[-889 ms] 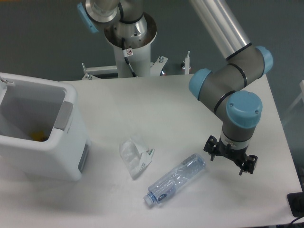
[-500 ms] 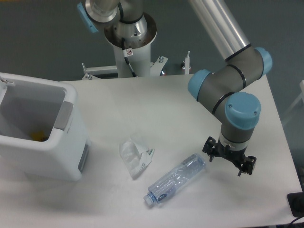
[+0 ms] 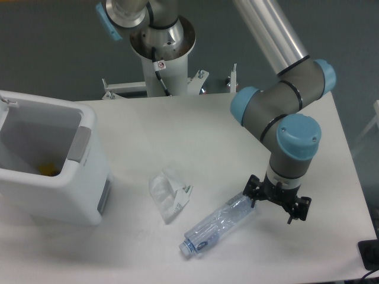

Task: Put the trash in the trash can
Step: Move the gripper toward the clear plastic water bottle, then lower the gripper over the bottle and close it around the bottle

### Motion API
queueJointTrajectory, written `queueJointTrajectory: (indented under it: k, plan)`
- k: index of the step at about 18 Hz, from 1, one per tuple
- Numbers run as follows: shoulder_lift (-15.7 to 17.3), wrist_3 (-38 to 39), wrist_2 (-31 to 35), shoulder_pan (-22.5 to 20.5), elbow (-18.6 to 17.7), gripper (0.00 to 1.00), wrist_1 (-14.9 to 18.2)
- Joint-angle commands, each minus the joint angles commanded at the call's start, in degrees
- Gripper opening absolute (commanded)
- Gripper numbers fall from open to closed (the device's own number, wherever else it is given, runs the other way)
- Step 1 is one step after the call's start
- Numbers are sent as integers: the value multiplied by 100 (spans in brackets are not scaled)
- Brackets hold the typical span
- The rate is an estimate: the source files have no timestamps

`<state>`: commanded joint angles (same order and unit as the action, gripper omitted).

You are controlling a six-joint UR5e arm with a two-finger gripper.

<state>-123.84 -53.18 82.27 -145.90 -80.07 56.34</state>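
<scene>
A crushed clear bottle (image 3: 218,224) with a bluish label lies on the white table, its pale cap toward the front left. A crumpled clear-white wrapper (image 3: 169,194) lies to its left. My gripper (image 3: 276,203) hangs just right of the bottle's far end, seen from above under the blue-capped wrist; its fingers are spread wide open. The white trash can (image 3: 89,177) stands at the table's left, open on top, with something yellow inside.
The arm's base column (image 3: 161,44) rises at the back centre with metal brackets (image 3: 198,83) beside it. The table's right edge (image 3: 355,183) runs close to my wrist. A dark object (image 3: 370,254) sits off the table's front right corner.
The wrist and gripper have shifted left and a little toward the front, closing on the bottle's far end. Bottle, wrapper and trash can have not moved.
</scene>
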Motion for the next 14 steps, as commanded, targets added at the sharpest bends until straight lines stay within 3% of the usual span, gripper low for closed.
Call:
queueJointTrajectory:
  k: [11,14]
  plan:
    - [35,80,-404,729,35,100,0]
    - [-26,71,-396,888,-53,100,-158]
